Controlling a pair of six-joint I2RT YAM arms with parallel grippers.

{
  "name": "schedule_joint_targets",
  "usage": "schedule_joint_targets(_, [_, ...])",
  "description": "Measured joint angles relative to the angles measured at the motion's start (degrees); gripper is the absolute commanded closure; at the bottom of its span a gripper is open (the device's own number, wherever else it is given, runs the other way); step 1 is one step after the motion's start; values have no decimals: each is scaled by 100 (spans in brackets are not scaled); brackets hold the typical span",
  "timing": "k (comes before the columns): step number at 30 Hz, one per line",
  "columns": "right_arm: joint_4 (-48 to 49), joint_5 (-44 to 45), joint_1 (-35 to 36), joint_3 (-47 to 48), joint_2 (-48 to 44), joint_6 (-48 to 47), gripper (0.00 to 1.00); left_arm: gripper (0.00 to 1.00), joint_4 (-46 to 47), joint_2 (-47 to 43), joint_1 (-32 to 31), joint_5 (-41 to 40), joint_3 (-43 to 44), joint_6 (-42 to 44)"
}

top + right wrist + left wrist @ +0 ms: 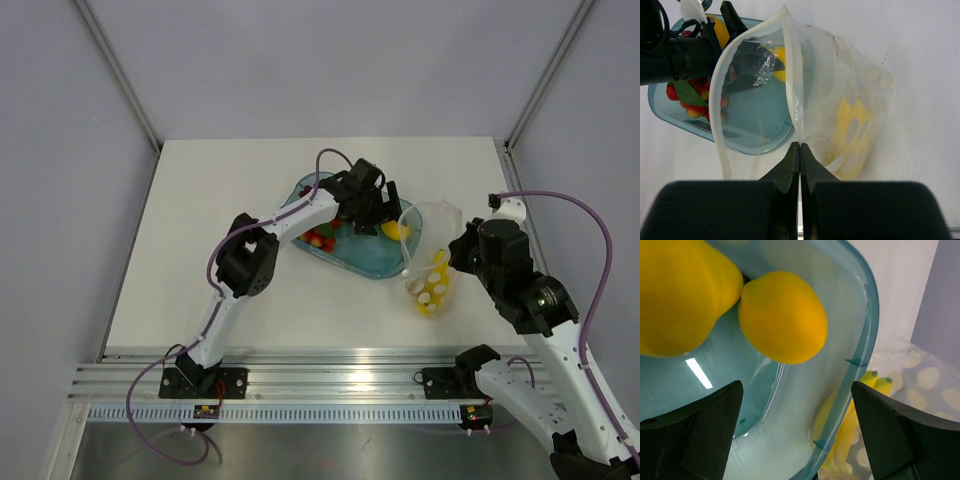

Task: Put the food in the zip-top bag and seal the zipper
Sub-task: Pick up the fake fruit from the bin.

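Observation:
The clear dotted zip-top bag (432, 262) lies right of the teal tray (368, 266), its mouth held open toward the tray. A yellow banana bunch (847, 125) is inside the bag. My right gripper (800, 150) is shut on the bag's mouth edge, by the pale zipper strip (717, 115). My left gripper (378, 215) hangs open and empty in the tray, its fingers (700, 430) near the lemon (782, 317) and the pear (675, 295). Red strawberries and green leaves (320, 238) lie at the tray's left end. The slider tab does not show.
The tray rim (860, 355) stands between my left fingers and the bag (930, 380). The white table (200, 250) ends at a metal rail (330, 385) along the near side. Grey walls enclose the left, right and back.

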Motion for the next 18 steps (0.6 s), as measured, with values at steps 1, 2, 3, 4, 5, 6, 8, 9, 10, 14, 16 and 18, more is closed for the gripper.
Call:
schedule_joint_targets(1, [0,-20,0,0,-11,0,100,7,31,48,-2,-24,55,-35])
schedule_joint_targets(2, [-2,-28,0,0,-22,2,100,5,85,107,-4,-52,120,-68])
schedule_joint_targets(3, [-2,-39,0,0,-33,2,100,5,136,157,-4,-90,179,-101])
schedule_joint_targets(4, [-4,-55,-2,0,-42,2,100,5,177,197,-4,-146,201,-142])
schedule_joint_targets(5, [-4,-68,-4,0,-50,2,100,5,199,221,-7,-184,212,-168])
schedule_joint_targets(6, [-4,-79,-4,0,-52,2,100,5,229,247,-7,-216,214,-201])
schedule_joint_targets(8, [-11,-81,-4,0,-70,0,100,5,271,289,-13,-289,214,-267])
schedule_joint_targets(9, [-17,-83,-4,0,-74,0,100,5,284,313,-17,-332,214,-306])
schedule_joint_targets(10, [-33,-85,-4,0,-79,0,100,5,306,332,-26,-372,214,-341])
schedule_joint_targets(14, [-83,-114,-4,2,-90,-2,100,8,507,428,-94,-511,214,-452])
schedule_joint_targets(16, [-144,-116,-4,20,-101,-2,100,9,595,481,-129,-560,214,-511])
schedule_joint_targets(18, [-175,-118,-4,39,-116,-4,100,9,667,540,-153,-603,214,-549])
